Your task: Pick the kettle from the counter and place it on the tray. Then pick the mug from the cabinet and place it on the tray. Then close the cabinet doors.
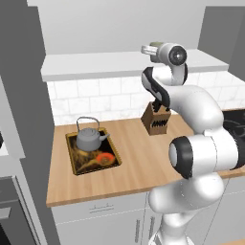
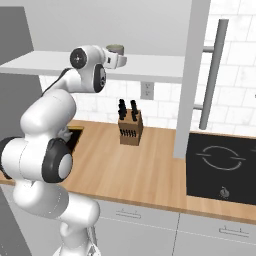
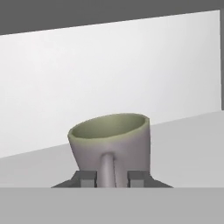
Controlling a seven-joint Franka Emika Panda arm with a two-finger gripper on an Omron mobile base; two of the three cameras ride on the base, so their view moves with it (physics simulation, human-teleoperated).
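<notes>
The grey-green mug (image 3: 109,135) stands upright on the cabinet's pale shelf (image 3: 183,144), its handle facing me. My gripper (image 3: 112,179) is shut on that handle, one fingertip (image 3: 87,178) on each side. From the base cameras the mug (image 1: 154,46) (image 2: 115,48) peeks out past the raised hand at shelf height. The grey kettle (image 1: 91,138) sits upright inside the gold-rimmed tray (image 1: 72,158) on the left of the wooden counter (image 1: 139,158). One cabinet door (image 2: 192,75) stands open with its long bar handle (image 2: 212,75).
A wooden knife block (image 1: 156,119) (image 2: 130,127) stands by the tiled wall under the shelf. The black stovetop (image 2: 222,167) lies at the counter's right. A second open door panel (image 1: 24,86) hangs at the left.
</notes>
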